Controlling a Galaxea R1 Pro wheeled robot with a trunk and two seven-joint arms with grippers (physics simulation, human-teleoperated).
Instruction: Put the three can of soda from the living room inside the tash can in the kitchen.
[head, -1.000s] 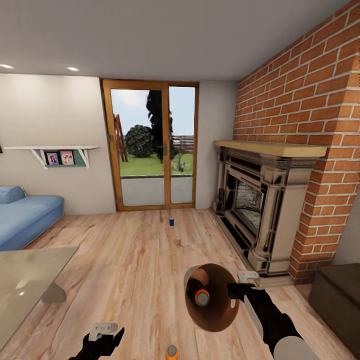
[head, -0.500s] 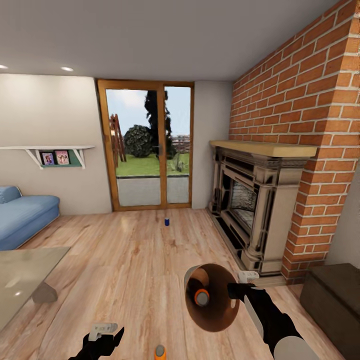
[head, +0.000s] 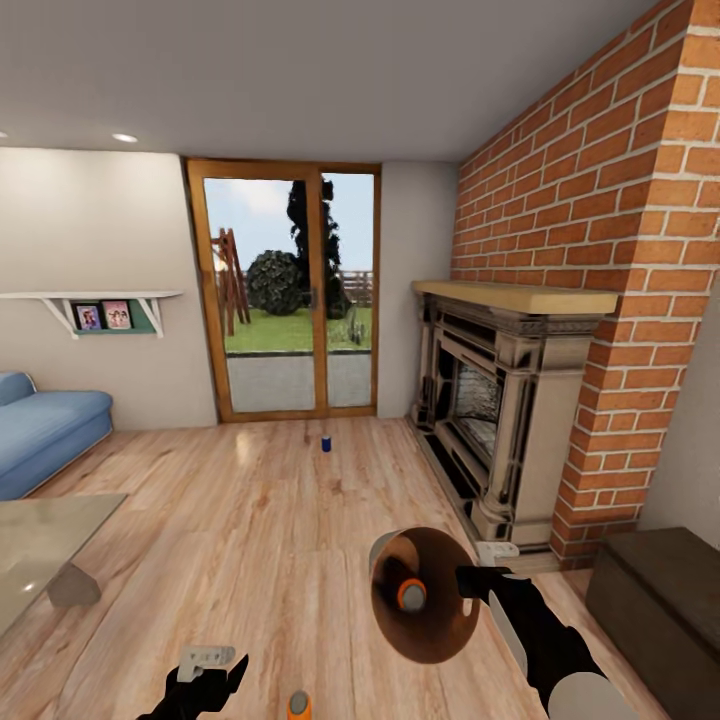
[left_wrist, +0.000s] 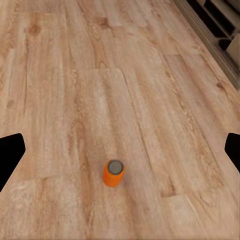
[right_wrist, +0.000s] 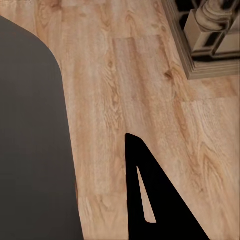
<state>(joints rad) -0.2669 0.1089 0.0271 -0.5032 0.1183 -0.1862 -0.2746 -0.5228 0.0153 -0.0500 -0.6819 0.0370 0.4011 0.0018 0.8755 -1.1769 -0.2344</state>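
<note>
The right gripper, at lower right of the head view, is clamping the rim of the round pale-grey bin with the glossy coppery-brown interior and holding it tilted above the wood plank floor. One orange soda can with a silvery top is lying inside the bin. A second orange can is standing upright on the floor, well below the spread fingers of the left gripper. A dark blue can is standing at frame centre, near the wood-framed glass doors.
</note>
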